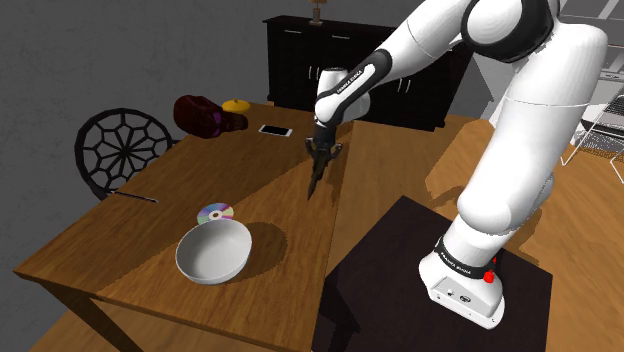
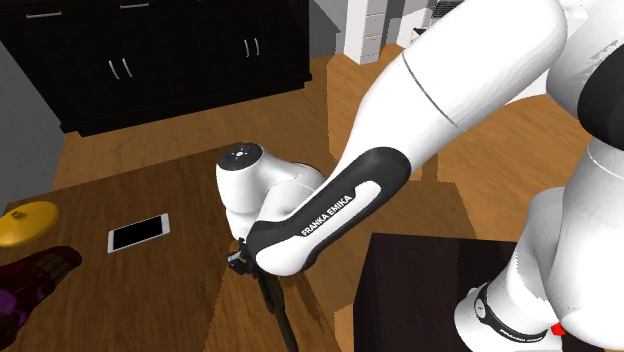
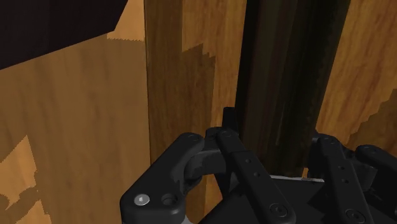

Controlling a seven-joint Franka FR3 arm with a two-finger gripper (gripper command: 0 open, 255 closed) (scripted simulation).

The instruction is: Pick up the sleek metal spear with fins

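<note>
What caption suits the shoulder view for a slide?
Black gripper holds a dark spear over the wooden table.

The room sits dim, yet the white arm shows bright, with no glare. In the shoulder view light falls from the left: the bowl throws its shadow toward three o'clock across the table. By the fingers, wood shadows have jagged sawtooth edges; the clasped spear looks nearly black.

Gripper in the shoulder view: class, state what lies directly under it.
A dark slender spear hangs from the gripper, pointing at the wooden table. The fingers cover its upper end; whether its tip touches the table is unclear.
</note>
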